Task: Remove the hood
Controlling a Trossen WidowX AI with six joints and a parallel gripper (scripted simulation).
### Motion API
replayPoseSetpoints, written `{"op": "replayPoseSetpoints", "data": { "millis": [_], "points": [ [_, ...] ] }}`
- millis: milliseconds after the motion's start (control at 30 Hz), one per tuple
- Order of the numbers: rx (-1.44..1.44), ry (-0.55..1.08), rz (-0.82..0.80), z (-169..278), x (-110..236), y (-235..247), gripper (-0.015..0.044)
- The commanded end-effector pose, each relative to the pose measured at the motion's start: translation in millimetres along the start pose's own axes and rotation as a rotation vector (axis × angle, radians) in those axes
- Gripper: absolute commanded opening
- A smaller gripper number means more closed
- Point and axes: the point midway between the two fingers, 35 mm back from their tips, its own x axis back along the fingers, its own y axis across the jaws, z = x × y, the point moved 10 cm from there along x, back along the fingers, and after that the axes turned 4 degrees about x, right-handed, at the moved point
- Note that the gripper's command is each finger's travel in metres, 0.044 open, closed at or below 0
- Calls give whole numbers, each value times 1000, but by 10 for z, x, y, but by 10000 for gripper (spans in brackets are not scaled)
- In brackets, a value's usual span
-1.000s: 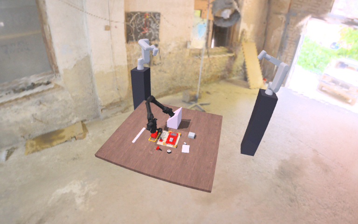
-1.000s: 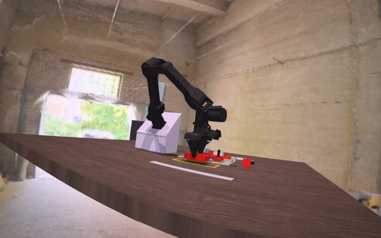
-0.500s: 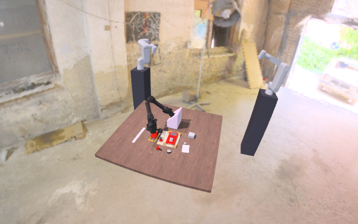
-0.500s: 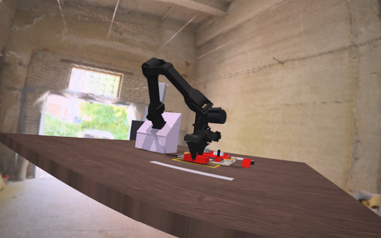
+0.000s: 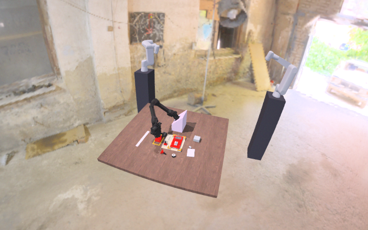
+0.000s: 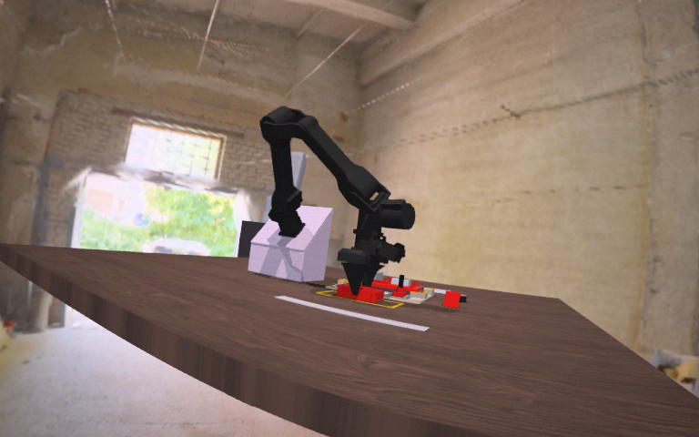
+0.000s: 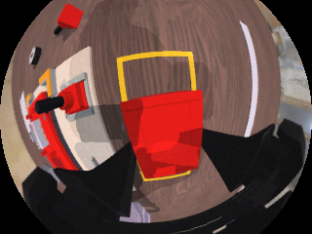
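Note:
The red hood (image 5: 158, 139) (image 6: 363, 294) (image 7: 166, 133) rests low on the table inside the yellow marked rectangle (image 5: 153, 143) (image 6: 394, 306) (image 7: 156, 57). In the wrist view its near end stops just short of the rectangle's near line. My gripper (image 5: 157, 134) (image 6: 357, 288) (image 7: 167, 138) stands straight down over the hood and is shut on it. The toy car (image 5: 176, 140) (image 6: 405, 287) (image 7: 61, 107), red on a pale base plate, sits just beside the marked area with its hood off.
A pale wedge block (image 5: 179, 121) (image 6: 291, 249) stands behind the car. A white strip (image 5: 142, 138) (image 6: 352, 313) (image 7: 253, 78) lies beside the marked area. A small red part (image 5: 162, 152) (image 6: 451, 299) (image 7: 68, 16), a black wheel (image 5: 173, 155), a grey cube (image 5: 197, 138) and a white square (image 5: 190, 152) lie nearby.

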Motion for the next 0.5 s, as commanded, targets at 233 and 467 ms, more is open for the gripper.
{"op": "replayPoseSetpoints", "data": {
  "millis": [233, 467],
  "points": [
    [-1, 0, 0, 0, 2, 0, 368],
    [-1, -1, -5, -27, 347, 5, 440]
  ]
}}
